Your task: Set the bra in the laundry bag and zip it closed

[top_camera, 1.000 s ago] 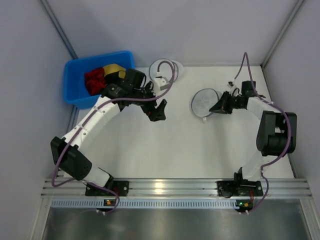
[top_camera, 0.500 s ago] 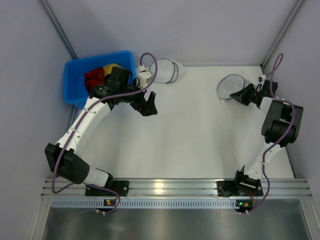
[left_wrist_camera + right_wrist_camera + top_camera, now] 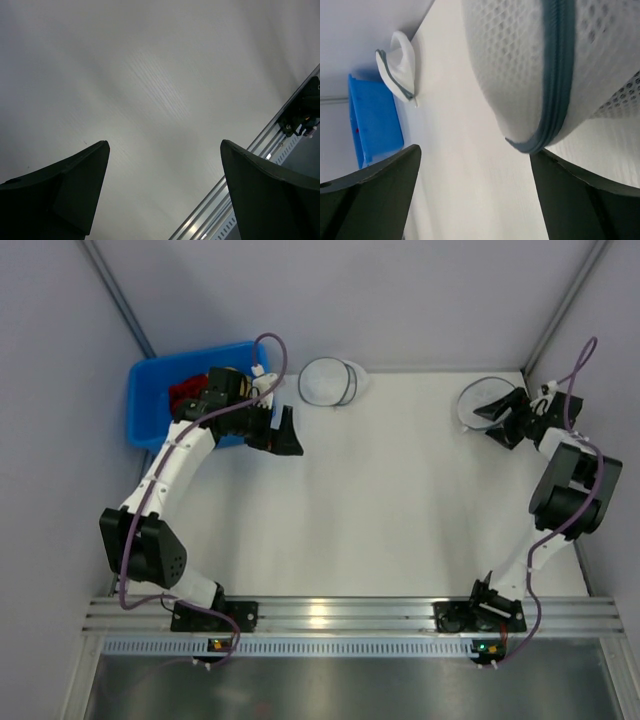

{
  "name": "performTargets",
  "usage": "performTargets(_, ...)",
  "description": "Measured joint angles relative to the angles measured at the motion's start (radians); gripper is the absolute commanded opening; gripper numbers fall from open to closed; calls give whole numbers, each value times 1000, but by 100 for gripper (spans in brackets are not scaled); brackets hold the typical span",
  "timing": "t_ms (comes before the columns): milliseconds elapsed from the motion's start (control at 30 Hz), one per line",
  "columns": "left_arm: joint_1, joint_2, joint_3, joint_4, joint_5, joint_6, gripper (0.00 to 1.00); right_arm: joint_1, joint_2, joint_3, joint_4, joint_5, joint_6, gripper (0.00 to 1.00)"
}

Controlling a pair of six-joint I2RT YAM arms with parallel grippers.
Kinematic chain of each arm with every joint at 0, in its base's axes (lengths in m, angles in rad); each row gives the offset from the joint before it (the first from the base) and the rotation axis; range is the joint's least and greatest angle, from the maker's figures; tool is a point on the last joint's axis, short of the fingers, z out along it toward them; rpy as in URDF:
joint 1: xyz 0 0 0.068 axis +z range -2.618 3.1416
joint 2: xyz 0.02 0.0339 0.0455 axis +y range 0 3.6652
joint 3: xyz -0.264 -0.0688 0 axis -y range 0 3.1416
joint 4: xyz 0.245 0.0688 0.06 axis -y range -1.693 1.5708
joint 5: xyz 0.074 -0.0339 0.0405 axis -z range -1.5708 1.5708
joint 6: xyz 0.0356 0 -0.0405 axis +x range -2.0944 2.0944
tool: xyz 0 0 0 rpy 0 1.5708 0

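Laundry bag (image 3: 328, 382) is lying at the far edge of the worktop (image 3: 400, 520), near the middle, its two round halves with thin dark rims overlapping. It is sitting a short way right of the blue bin (image 3: 150, 405) and well apart from both arms. The bra is not showing clearly in any view. A red garment (image 3: 186, 396) is lying in the bin, and the left arm is covering part of what the bin holds.

The left fingers (image 3: 288, 436) are hanging just beside the bin's near right corner. They are spread wide and gripping nothing, with only bare worktop showing between them in the left wrist view.

The right fingers (image 3: 503, 422) are reaching into the far right corner, also standing wide apart and clamping nothing. A second, whiter mesh case (image 3: 480, 398) with a dark zip band is lying just in front of them. Its curved edge is dipping between the tips in the right wrist view, and I cannot tell whether it is touching them.
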Motion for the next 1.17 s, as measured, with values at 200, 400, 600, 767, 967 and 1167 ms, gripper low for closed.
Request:
performTargets(200, 59, 24, 9, -1, 10, -56, 98, -16, -208, 9, -264, 50, -205, 100)
performTargets(400, 105, 25, 9, 0, -14, -53, 98, -37, -393, 47, -501, 154, -431, 99)
performTargets(600, 105, -41, -31, 1, -94, -18, 98, -24, -582, -7, -672, 130, -609, 99)
performTargets(767, 105, -205, -171, 20, -155, 19, 98, 142, -755, -148, -732, 129, -698, 99)
performTargets(967, 105, -394, -372, 18, -240, 48, 98, 366, -884, -352, -757, 141, -738, 100)
performTargets(1167, 105, -513, -481, 11, -286, 46, 98, 374, -938, -362, -777, 148, -771, 99)
